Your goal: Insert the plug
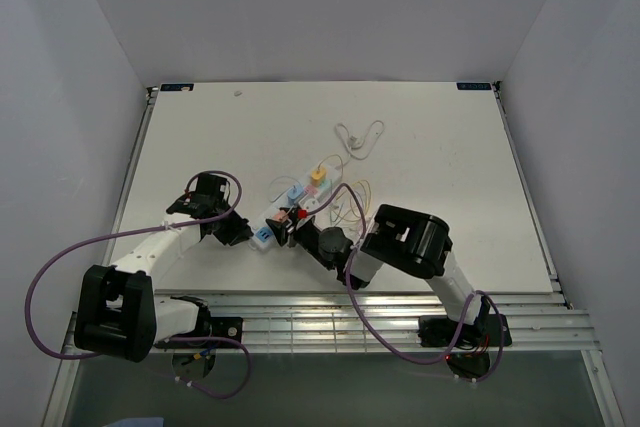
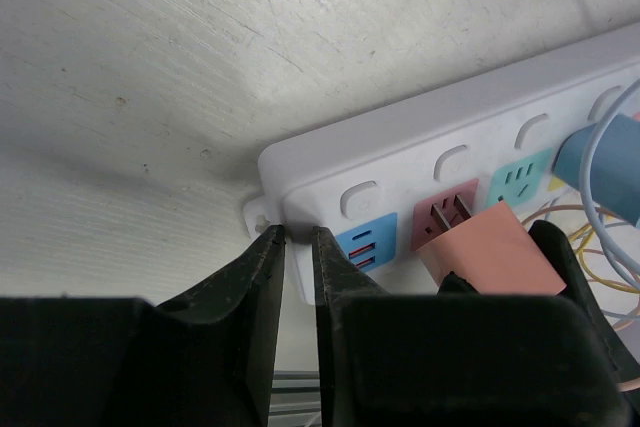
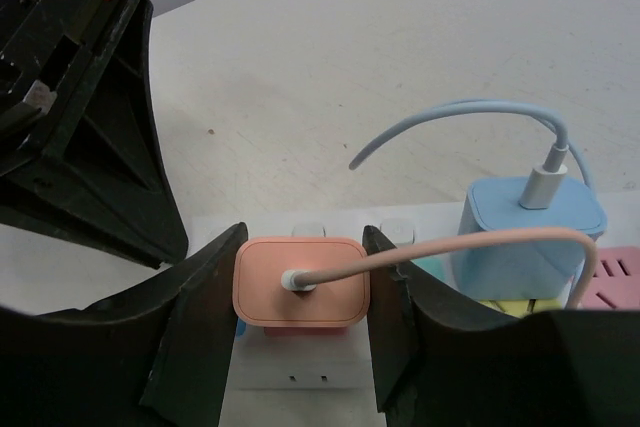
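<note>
A white power strip (image 1: 300, 199) lies diagonally mid-table, with coloured sockets. My right gripper (image 3: 302, 287) is shut on a pink plug (image 3: 302, 280) and holds it by its sides right over the red socket (image 2: 445, 215). The plug (image 2: 480, 247) sits tilted at that socket. Its prongs are hidden, so I cannot tell how deep it sits. My left gripper (image 2: 298, 247) is pinched on the near end edge of the strip (image 2: 420, 147), beside the blue USB socket (image 2: 365, 242). A blue plug (image 3: 530, 222) with a blue cable stands in the yellow socket.
A yellow plug (image 1: 315, 175) sits further along the strip. Thin pink and yellow cables (image 1: 347, 202) tangle to its right. A white cable (image 1: 358, 137) loops behind it. The left arm's wrist (image 3: 80, 107) stands close to the left of my right gripper.
</note>
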`<state>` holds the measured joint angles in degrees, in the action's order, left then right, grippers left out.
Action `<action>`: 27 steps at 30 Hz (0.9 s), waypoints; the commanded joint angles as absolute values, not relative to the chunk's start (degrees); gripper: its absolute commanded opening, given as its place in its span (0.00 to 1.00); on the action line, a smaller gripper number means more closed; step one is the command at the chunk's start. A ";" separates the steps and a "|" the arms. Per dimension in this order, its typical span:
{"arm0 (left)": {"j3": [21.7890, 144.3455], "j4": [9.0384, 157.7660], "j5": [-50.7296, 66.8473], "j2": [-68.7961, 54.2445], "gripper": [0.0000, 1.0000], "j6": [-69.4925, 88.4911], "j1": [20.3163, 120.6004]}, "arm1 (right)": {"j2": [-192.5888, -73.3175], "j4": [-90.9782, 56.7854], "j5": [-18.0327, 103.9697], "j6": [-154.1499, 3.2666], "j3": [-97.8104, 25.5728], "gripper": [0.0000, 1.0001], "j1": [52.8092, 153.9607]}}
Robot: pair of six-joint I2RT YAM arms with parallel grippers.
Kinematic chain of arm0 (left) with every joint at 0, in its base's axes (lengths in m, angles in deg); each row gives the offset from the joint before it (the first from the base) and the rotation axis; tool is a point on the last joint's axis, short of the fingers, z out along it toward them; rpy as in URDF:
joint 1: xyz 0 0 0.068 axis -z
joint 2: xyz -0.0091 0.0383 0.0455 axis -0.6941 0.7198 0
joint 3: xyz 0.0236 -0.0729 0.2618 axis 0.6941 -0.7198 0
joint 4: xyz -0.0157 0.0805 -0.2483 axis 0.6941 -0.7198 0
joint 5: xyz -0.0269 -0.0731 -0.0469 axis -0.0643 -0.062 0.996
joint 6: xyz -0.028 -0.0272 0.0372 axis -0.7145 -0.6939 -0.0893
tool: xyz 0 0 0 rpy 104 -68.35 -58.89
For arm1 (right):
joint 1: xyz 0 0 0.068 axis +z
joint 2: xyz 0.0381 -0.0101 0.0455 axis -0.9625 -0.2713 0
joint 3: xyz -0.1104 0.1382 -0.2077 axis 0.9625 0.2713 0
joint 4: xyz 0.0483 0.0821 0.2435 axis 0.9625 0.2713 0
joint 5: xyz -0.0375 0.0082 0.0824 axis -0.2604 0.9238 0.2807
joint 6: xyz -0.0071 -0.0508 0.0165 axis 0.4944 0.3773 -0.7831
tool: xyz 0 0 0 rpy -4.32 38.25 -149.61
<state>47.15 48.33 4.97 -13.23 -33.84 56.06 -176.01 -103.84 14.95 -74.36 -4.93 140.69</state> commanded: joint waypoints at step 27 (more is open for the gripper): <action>48.16 50.10 5.25 -14.13 0.28 -33.76 56.09 | -181.25 -43.10 23.10 -76.54 -20.16 0.08 139.57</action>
